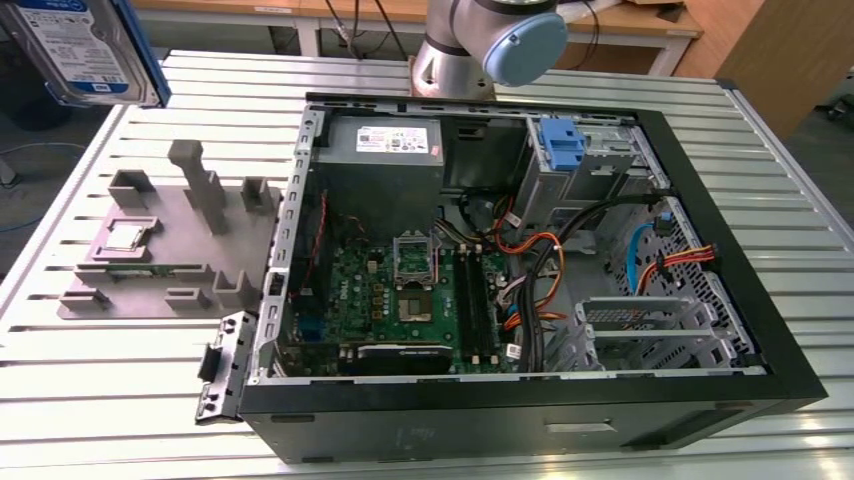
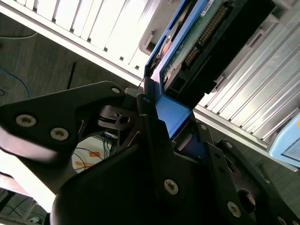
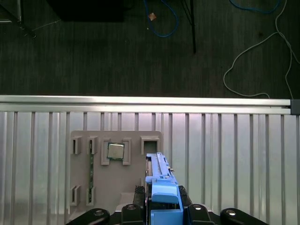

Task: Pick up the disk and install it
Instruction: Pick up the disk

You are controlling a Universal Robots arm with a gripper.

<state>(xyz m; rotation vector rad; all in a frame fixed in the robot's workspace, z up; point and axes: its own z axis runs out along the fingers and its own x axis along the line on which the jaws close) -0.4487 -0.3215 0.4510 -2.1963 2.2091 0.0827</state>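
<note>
The black pincer [image 2: 171, 119] is clamped tight on the disk [image 2: 197, 42], its fingers [image 2: 140, 101] pressing the blue plastic rail at the near end while the green circuit board and connector pins face the camera in the second wrist view. In the first wrist view the pincer [image 3: 161, 212] grips the disk [image 3: 159, 171] edge-on, the blue rail running away from the camera toward the surface below. Beneath it lies a grey parts fixture [image 3: 79, 187] with a small square CPU chip [image 3: 115, 151] seated in one of its pockets, just beside the disk's far end as the picture shows it. The fixture rests on a slatted metal bench [image 3: 234, 154], and beyond the bench edge is dark floor [image 3: 93, 56] with a blue cable [image 3: 161, 18] and a white cable [image 3: 253, 51] lying loose. In the exterior view an open black computer case [image 1: 534, 410] lies on its side on the bench [image 1: 107, 390], its green motherboard [image 1: 400, 290] exposed, a bundle of coloured wires [image 1: 534, 260] beside the board and a grey power-supply box [image 1: 380, 140] at the far end of the case. A drive bay with a blue part [image 1: 566, 145] sits in the case's far corner toward the exterior view's right. The grey fixture [image 1: 200, 270] with the chip [image 1: 124, 237] stands toward the exterior view's left of the case. The disk [image 1: 87, 50] hangs in the upper corner of the exterior view's left, well apart from the case, its white-and-blue label toward the camera. The robot arm's base joint [image 1: 487, 40] rises behind the case.
</note>
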